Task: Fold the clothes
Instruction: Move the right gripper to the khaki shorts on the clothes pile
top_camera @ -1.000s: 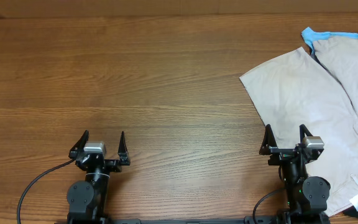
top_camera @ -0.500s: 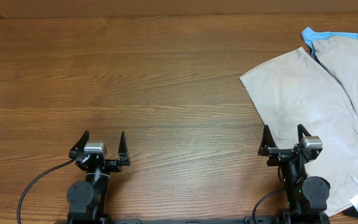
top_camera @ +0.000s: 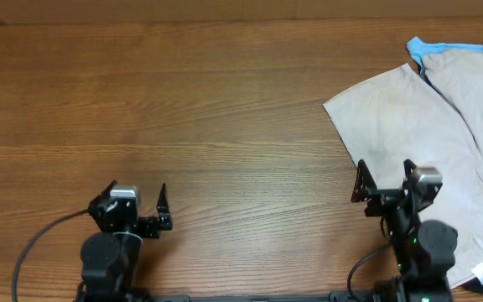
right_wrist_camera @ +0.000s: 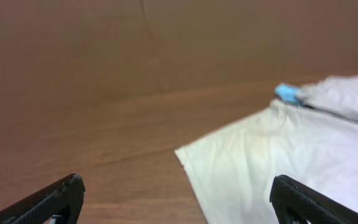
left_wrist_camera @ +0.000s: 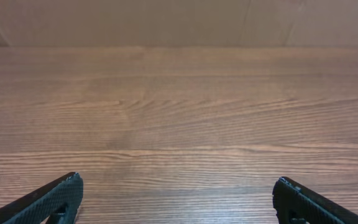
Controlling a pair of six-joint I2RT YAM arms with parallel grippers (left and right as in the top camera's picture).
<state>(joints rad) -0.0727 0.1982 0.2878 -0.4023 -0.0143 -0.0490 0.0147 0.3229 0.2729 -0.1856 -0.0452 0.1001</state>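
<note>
The pale beige shorts [top_camera: 426, 126] lie flat at the right side of the table, running off the right edge of the overhead view, with a small white label [top_camera: 481, 271] near the front. They also show in the right wrist view [right_wrist_camera: 278, 162]. My right gripper [top_camera: 386, 178] is open and empty at the shorts' near left edge; its fingertips span cloth and wood in the right wrist view [right_wrist_camera: 176, 193]. My left gripper [top_camera: 137, 198] is open and empty over bare wood at the front left, far from the shorts; in the left wrist view [left_wrist_camera: 176, 193] only wood lies between its fingers.
A blue piece of cloth [top_camera: 430, 49] peeks out from under the shorts at the back right, also in the right wrist view [right_wrist_camera: 286, 93]. The wooden table [top_camera: 183, 109] extends left and back. A black cable [top_camera: 36, 252] runs from the left arm's wrist.
Both arms have lifted and shifted slightly: the left gripper has turned a little to the left, the right gripper has moved slightly forward over the shorts' edge. The shorts have not moved.
</note>
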